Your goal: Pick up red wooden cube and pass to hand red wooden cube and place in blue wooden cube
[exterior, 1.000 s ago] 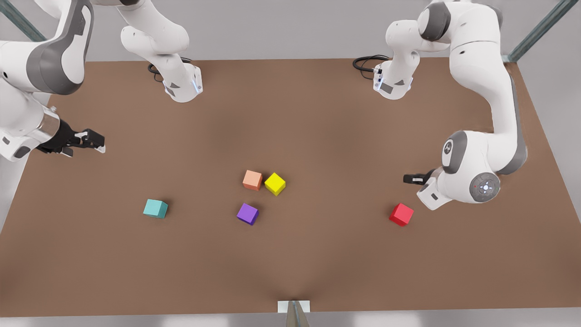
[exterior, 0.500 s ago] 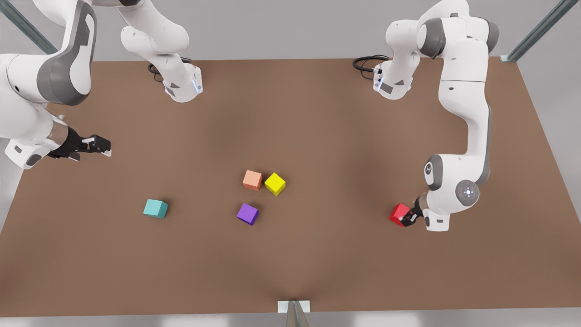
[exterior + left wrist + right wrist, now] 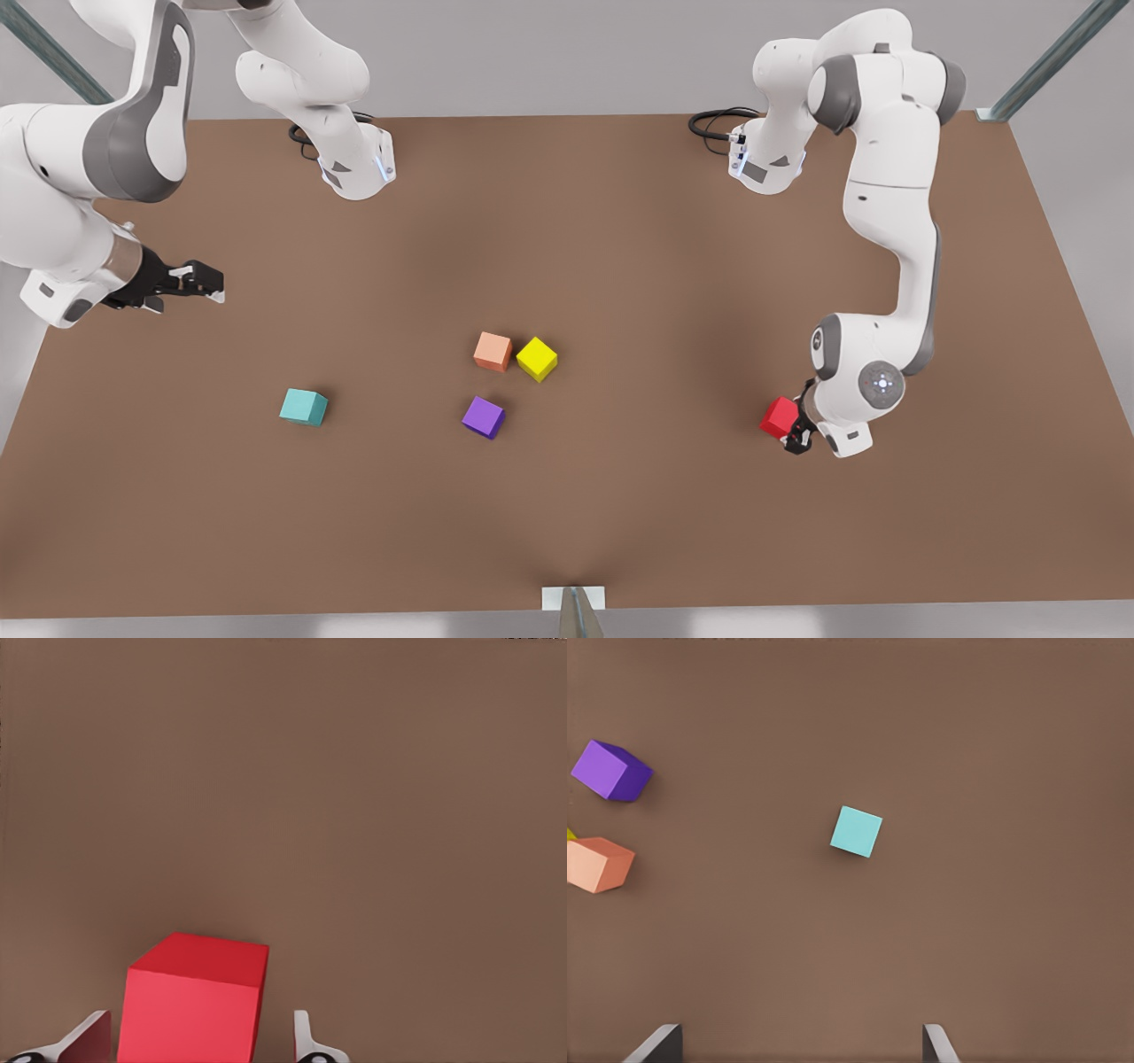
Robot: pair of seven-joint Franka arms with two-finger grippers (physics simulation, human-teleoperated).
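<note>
The red wooden cube (image 3: 780, 416) rests on the brown table at the front view's right. My left gripper (image 3: 797, 431) is down at it. In the left wrist view the red wooden cube (image 3: 195, 1001) sits between the two fingers of the left gripper (image 3: 201, 1022), open, with a gap on one side. The teal blue wooden cube (image 3: 304, 407) lies at the front view's left. My right gripper (image 3: 208, 283) hovers open behind the blue wooden cube (image 3: 857, 832), holding nothing, and its fingertips (image 3: 660, 1041) are spread wide.
A salmon-orange cube (image 3: 493, 351) and a yellow cube (image 3: 537, 359) sit side by side mid-table, with a purple cube (image 3: 483, 416) just in front. Both arm bases (image 3: 359, 168) stand at the table's (image 3: 620, 221) back edge.
The left arm swung down to the red cube and its fingers now straddle it. The right gripper crept slightly toward the front view's right.
</note>
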